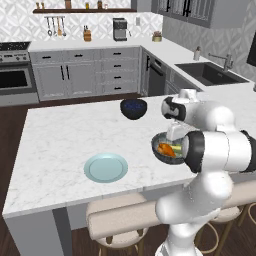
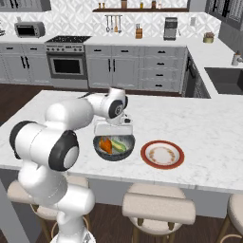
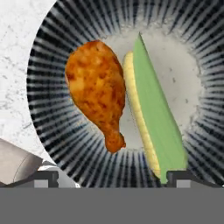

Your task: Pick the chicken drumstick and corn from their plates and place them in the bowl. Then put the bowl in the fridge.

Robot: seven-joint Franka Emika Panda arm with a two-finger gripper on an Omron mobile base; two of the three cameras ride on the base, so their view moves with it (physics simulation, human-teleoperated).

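The wide ribbed grey bowl (image 3: 52,131) (image 1: 159,154) (image 2: 102,153) stands on the marble island near its front edge. Inside it the orange-brown chicken drumstick (image 3: 96,92) (image 1: 167,149) (image 2: 106,144) and the yellow-green corn (image 3: 151,118) (image 2: 119,145) lie side by side. My gripper (image 3: 116,178) (image 2: 113,134) hangs straight above the bowl, open, its fingertips (image 3: 46,178) wide apart and holding nothing. The pale light-blue plate (image 1: 105,167) lies bare to the bowl's left. The white plate with the red-orange rim (image 2: 162,154) lies bare to its right. The fridge is out of view.
A smaller dark navy bowl (image 1: 133,108) sits farther back on the island. Padded stools (image 2: 158,206) stand along the island's front edge. A sink (image 1: 210,72) is set in the counter at the back right, and a stove (image 2: 66,52) stands at the far wall.
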